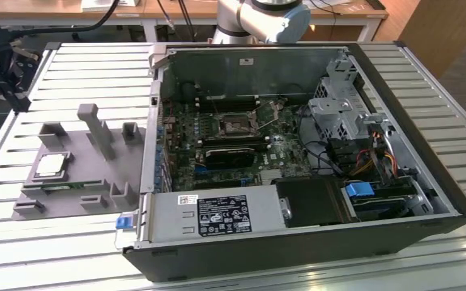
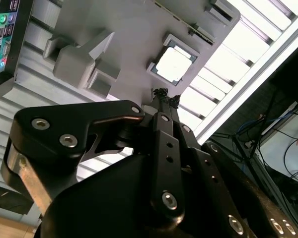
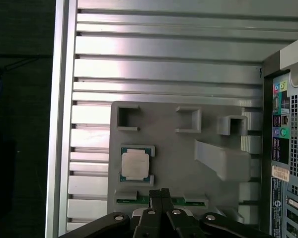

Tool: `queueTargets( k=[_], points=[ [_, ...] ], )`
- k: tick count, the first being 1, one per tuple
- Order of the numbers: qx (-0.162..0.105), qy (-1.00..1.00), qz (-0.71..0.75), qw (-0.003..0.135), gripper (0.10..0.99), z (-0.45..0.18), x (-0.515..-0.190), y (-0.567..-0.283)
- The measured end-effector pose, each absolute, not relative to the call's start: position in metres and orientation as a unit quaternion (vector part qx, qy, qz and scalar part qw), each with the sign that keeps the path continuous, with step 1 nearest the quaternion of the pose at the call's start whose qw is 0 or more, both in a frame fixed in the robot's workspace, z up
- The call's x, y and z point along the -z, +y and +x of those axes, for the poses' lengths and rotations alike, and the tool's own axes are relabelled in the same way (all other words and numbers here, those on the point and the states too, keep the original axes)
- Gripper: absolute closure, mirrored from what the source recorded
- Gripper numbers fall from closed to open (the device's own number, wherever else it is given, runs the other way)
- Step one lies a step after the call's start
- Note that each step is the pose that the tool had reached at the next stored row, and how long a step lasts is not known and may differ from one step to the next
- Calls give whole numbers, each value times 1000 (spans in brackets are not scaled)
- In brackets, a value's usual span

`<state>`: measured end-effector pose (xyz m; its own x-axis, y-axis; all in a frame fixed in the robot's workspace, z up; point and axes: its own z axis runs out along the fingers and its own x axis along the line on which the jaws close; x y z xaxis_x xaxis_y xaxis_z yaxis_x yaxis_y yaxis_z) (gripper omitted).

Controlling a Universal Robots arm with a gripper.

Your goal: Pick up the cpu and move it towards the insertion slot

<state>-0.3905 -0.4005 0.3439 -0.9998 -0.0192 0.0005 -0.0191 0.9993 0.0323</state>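
Presently on hand: one slatted metal counter (image 1: 79,66), carrying all that follows; one open computer case (image 1: 448,200), lying on its side toward the exterior view's right, its board exposed; one grey moulded holder (image 1: 87,151), flat on the counter just beside the case on the exterior view's left, with upright posts and shallow pockets; one black tool (image 3: 159,194), fingers brought together and gripping nothing, poised over the holder's edge near the cpu (image 3: 135,164) but apart from it in both wrist views; one insertion slot (image 1: 235,125), a shiny square frame with a dark centre, mid-board inside the case, with a black heatsink (image 1: 226,159) just beside it; the cpu, silvery and square, seated in a holder pocket, well apart from the insertion slot; one narrow green strip (image 1: 65,186), in the holder just beside the cpu.
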Motion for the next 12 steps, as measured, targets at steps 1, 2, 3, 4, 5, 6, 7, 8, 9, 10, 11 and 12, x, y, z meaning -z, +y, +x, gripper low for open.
queueTargets(
  k=[1,2,3,4,5,6,7,8,9,10,11,12],
  points=[
    [16,-1000,10,0,984,-391,-342,-400],
    [16,-1000,10,0,984,-391,-341,-400],
    [16,-1000,10,0,984,-391,-339,-400],
    [16,-1000,10,0,984,-391,-337,-400],
    [16,-1000,10,0,984,-391,-335,-400],
    [16,-1000,10,0,984,-391,-334,-400],
    [16,-1000,10,0,984,-391,-332,-400],
    [15,-1000,10,0,984,-391,-330,-400],
    [15,-1000,10,0,984,-391,-328,-400],
    [15,-1000,10,0,984,-391,-326,-400],
    [15,-1000,10,0,984,-391,-325,-400],
    [15,-1000,10,0,984,-391,-323,-400]
  ],
)
